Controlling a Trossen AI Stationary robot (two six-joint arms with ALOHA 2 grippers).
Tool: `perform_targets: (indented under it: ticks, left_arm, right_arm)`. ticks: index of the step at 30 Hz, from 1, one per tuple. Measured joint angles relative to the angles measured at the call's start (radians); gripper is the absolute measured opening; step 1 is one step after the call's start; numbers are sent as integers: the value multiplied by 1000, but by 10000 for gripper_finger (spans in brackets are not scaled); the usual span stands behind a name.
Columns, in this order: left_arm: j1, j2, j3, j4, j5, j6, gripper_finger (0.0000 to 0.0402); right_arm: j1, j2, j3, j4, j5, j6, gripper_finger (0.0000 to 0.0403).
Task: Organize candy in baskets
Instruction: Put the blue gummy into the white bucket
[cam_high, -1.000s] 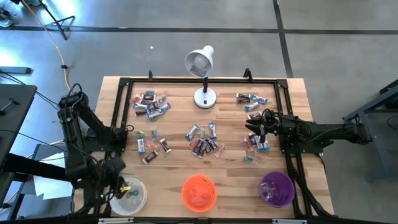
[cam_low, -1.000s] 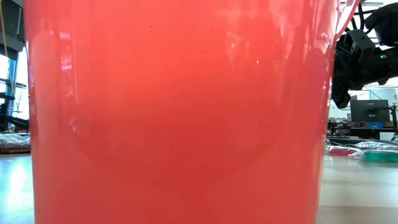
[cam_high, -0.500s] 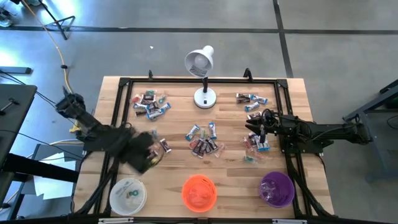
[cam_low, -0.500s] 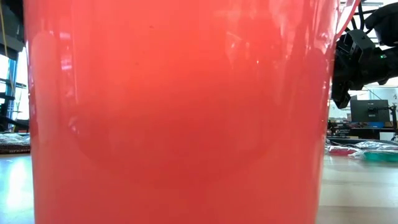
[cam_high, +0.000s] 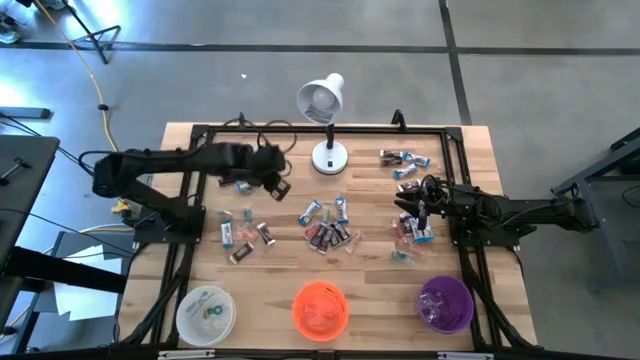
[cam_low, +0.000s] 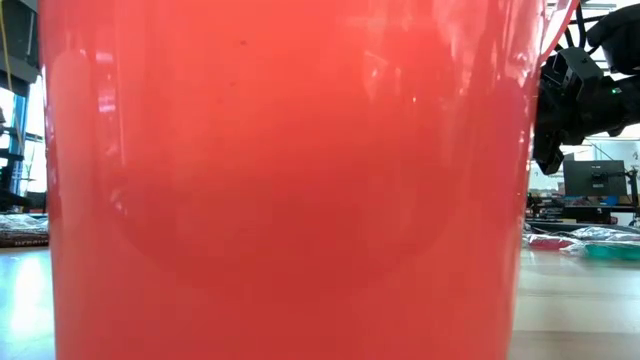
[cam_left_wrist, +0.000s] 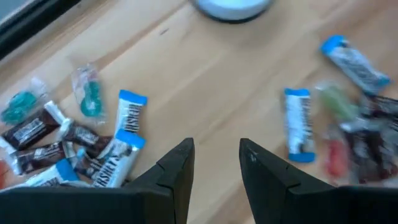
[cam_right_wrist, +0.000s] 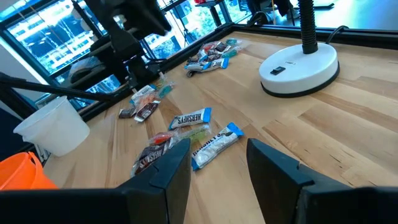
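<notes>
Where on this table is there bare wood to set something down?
Bare patches: between the desk lamp and the far-right candy cluster, and between the white basket and orange basket. Crowded: the middle candy pile and beneath the left gripper.

Left end effector (cam_high: 272, 180) extended, fingers parted; right end effector (cam_high: 412, 207) fingers parted, empty.

The right tool (cam_right_wrist: 217, 163) hung low over the wooden counter (cam_right_wrist: 348, 137), its two dark fingers (cam_right_wrist: 168, 168) parted with nothing between them. Just past them lay a loose cluster of wrapped candy (cam_right_wrist: 186, 134), blue and brown among it. Farther off sat a second heap of candy (cam_right_wrist: 211, 53) near the counter's far edge. The lamp's round white base (cam_right_wrist: 298, 68) stood apart from these. The white basket (cam_right_wrist: 53, 127) stood beside the orange basket (cam_right_wrist: 22, 174). The other arm (cam_right_wrist: 127, 34) reached down over the counter.
</notes>
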Motion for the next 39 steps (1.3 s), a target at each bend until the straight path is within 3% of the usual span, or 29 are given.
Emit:
perform_targets:
  ticks: [9,19,22,27,39]
  left_arm:
    - [144,143,0,-9,36,0,117]
    - [291,162,-8,-17,-16,27,146]
    - [335,162,-52,-6,13,28,147]
    - [385,162,-144,94,107,27,147]
    - [435,162,-203,251,64,43,147]
  right_arm:
    - [0,0,0,0,0,0,152]
    - [0,0,0,0,0,0,152]
    - [0,0,0,0,0,0,152]
    - [0,0,0,0,0,0,152]
    - [0,0,0,0,0,0,152]
